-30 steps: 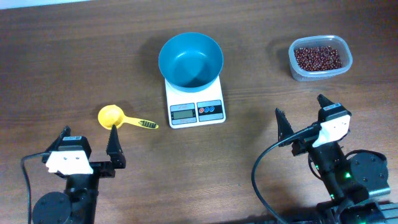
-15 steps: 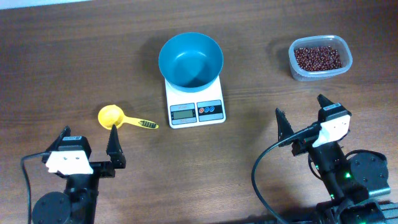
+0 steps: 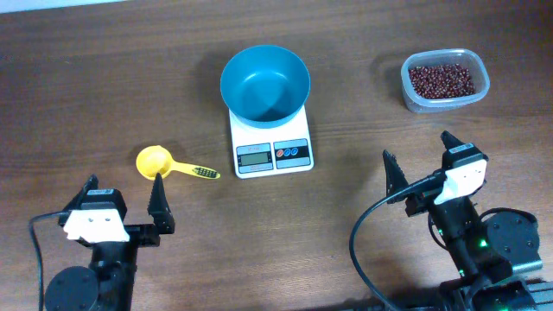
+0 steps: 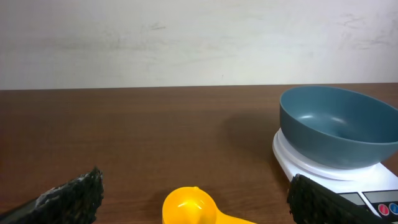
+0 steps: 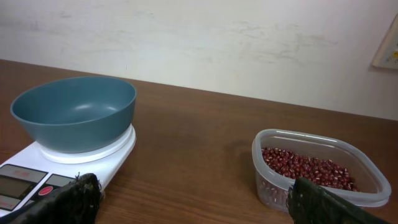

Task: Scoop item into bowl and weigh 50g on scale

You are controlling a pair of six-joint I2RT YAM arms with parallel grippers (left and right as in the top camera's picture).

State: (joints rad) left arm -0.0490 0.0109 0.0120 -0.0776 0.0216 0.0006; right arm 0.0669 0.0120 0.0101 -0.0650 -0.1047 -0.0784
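Left tool [image 3: 123, 182] and right tool [image 3: 416, 145] gape, empty.

I'm seeing the bowl [image 3: 264, 82] showing plain teal-blue and the scale [image 3: 272, 142] showing white, with its display [image 3: 254, 156] grey and its three buttons [image 3: 292, 153] one red and two blue. The scoop [image 3: 160, 162] is glowing bright yellow, its handle [image 3: 200, 173] carrying dark markings. The beans [image 3: 441, 79] are reading dark red-brown inside a clear tub [image 3: 423, 104]. The table [image 3: 104, 86] is showing dark brown wood grain, and the wall [image 4: 186, 37] is looking off-white and blotchy.
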